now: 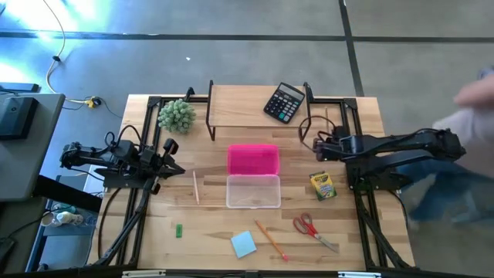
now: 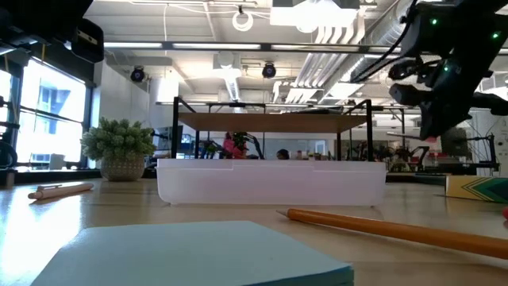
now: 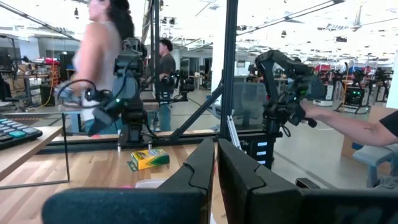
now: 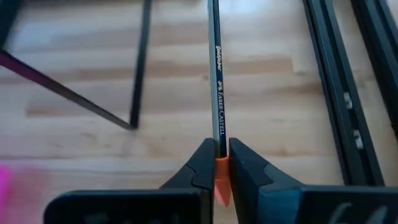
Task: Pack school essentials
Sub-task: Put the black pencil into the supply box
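Dark pencil (image 4: 217, 93) is pinched in the right claw (image 4: 221, 163); left claw (image 3: 216, 163) is closed on nothing.

Right claw is held above the table's (image 1: 154, 232) right side, fingers nearly together on the dark pencil, which has an orange end between the pads. Crayon box (image 1: 322, 185) is seen just beside this claw, toward the table's front; red scissors (image 1: 312, 230) lie farther front. Clear case (image 1: 253, 191) with pink lid (image 1: 253, 159) sits between both claws at centre. Pale pen (image 1: 196, 187) is seen near the left claw, on its inner side. Orange pencil (image 1: 271, 240), blue note pad (image 1: 243, 244) and green eraser (image 1: 178, 230) are laid along the front, well apart from both claws. Calculator (image 1: 284, 102) and plant (image 1: 177, 115) are kept at the back.
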Motion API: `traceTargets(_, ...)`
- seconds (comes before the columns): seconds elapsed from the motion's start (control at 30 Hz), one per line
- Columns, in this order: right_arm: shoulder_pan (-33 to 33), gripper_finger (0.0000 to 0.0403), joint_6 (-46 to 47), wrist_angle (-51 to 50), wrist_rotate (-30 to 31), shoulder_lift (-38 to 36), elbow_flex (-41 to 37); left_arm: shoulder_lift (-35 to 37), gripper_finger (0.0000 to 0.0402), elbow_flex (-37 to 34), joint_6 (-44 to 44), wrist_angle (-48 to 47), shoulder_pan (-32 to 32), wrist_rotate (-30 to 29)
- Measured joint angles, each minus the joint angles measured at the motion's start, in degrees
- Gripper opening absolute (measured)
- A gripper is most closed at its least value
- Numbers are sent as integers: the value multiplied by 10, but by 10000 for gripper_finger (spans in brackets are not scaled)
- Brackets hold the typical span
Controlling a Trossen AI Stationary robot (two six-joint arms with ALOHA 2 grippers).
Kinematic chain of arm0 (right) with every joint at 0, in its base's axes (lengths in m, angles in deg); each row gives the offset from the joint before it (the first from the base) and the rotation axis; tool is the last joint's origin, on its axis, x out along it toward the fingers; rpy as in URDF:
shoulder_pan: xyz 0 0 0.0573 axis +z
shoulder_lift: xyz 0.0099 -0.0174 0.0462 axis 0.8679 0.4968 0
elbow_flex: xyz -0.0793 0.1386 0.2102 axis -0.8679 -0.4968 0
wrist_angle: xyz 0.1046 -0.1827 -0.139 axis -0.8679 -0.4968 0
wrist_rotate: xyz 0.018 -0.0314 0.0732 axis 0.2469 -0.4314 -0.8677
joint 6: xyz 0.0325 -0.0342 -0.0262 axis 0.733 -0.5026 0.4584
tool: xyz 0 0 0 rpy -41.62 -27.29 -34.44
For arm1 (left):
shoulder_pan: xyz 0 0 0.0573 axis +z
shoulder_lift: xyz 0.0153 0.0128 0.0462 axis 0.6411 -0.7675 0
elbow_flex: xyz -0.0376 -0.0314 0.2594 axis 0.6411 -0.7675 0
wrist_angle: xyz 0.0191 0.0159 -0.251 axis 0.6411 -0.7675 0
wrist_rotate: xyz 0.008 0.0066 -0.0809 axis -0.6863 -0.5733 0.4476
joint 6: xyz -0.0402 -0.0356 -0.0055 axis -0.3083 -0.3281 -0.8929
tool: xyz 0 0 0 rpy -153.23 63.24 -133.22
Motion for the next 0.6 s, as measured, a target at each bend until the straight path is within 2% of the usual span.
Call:
traceTargets(0.23, 0, 16, -71, 24, 28, -67, 0, 0, 12, 0, 0, 0, 0, -6)
traceTargets(0.6, 0, 16, -273, 186, 27, -118, 0, 0, 12, 0, 0, 0, 0, -7)
